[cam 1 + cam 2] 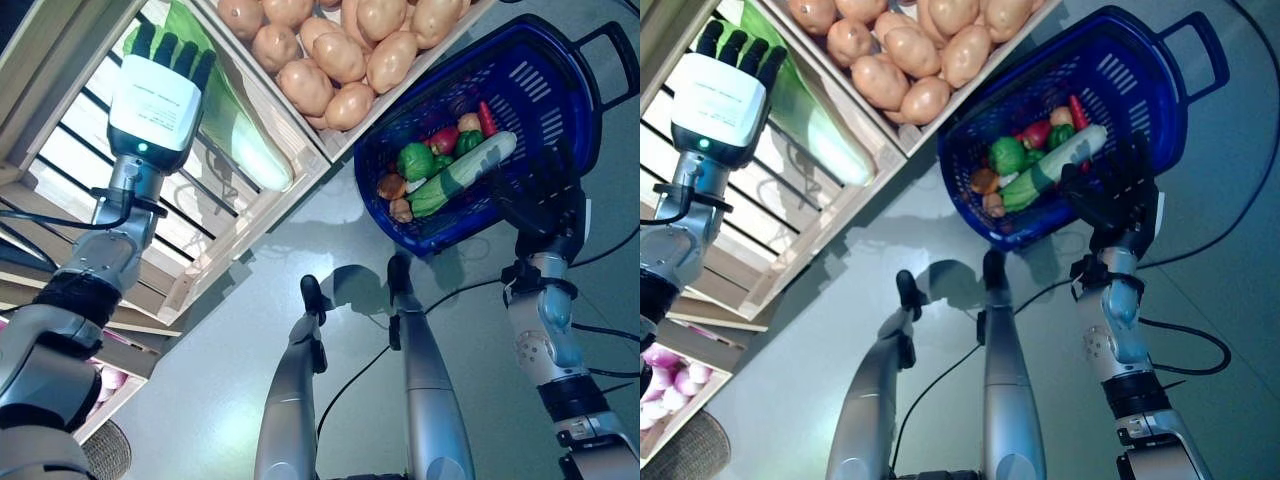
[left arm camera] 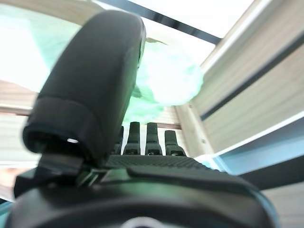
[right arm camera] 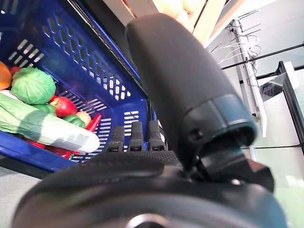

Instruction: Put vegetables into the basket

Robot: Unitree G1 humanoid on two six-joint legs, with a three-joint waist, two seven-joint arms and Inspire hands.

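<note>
The blue plastic basket (image 1: 545,85) stands on the floor beside the wooden stand. In it lie a long green and white vegetable (image 1: 465,165), a round green one (image 1: 414,160), a red pepper (image 1: 444,139), a red chilli (image 1: 487,118) and small brown pieces. My right hand (image 1: 545,200) is by the basket's near rim with its fingers straight; it also shows in the right wrist view (image 3: 137,135). My left hand (image 1: 158,95) is raised into a crate of the stand, fingers straight, at the leafy end of a long pale green vegetable (image 1: 245,140), which shows past the fingers in the left wrist view (image 2: 166,80). I cannot tell whether they touch.
The wooden stand (image 1: 300,175) with its slatted crates runs along the left and top. Its corner is close to the basket's left rim. Grey floor (image 1: 200,400) lies between the stand and the basket.
</note>
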